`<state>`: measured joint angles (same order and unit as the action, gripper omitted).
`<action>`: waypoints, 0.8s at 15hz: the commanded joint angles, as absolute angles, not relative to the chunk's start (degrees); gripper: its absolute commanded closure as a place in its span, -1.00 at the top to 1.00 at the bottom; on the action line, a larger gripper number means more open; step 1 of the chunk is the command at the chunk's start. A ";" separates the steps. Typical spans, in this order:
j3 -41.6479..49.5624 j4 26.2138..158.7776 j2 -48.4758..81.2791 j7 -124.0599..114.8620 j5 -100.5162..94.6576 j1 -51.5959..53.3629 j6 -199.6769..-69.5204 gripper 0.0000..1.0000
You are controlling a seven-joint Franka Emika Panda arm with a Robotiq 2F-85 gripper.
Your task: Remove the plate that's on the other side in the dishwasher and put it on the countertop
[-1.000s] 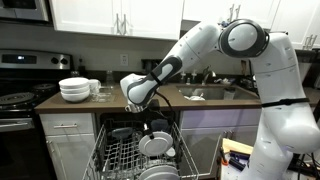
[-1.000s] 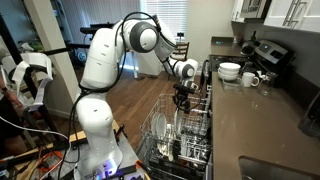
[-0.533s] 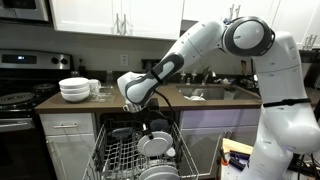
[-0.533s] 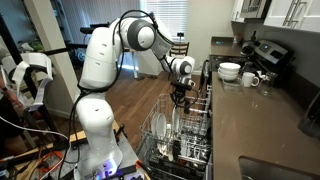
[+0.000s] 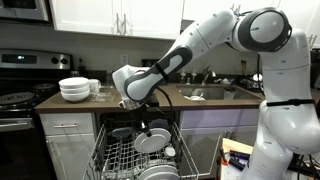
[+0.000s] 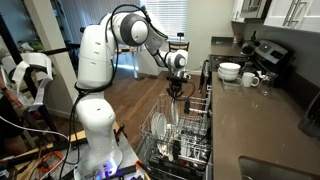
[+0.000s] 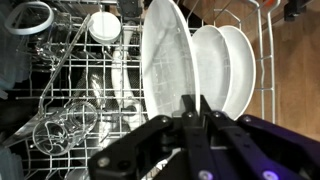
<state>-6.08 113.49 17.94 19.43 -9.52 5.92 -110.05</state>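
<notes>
While gripper apparently clamps nearest plate, dishwasher rack below.

Kitchen w/ white cabs, wood floor, window blinds, black stove.

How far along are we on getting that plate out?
Done: the gripper looks closed on the rim of the nearest plate. In hand: the lift-out; the plate is not yet clear of the dishwasher rack. Left: lift it free, carry it to the countertop and set it down there.
</notes>
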 commanded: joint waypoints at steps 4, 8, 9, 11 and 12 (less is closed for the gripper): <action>-7.89 121.87 6.22 19.34 -12.30 7.06 -111.20 -0.96; -8.90 123.92 1.15 20.50 -11.60 7.68 -110.42 -0.96; -9.02 123.89 0.48 20.08 -12.07 7.91 -109.99 -0.96; -9.17 123.69 -0.49 19.06 -13.59 8.51 -109.07 -0.96; -9.30 123.53 -0.83 18.94 -14.30 8.69 -108.71 -0.96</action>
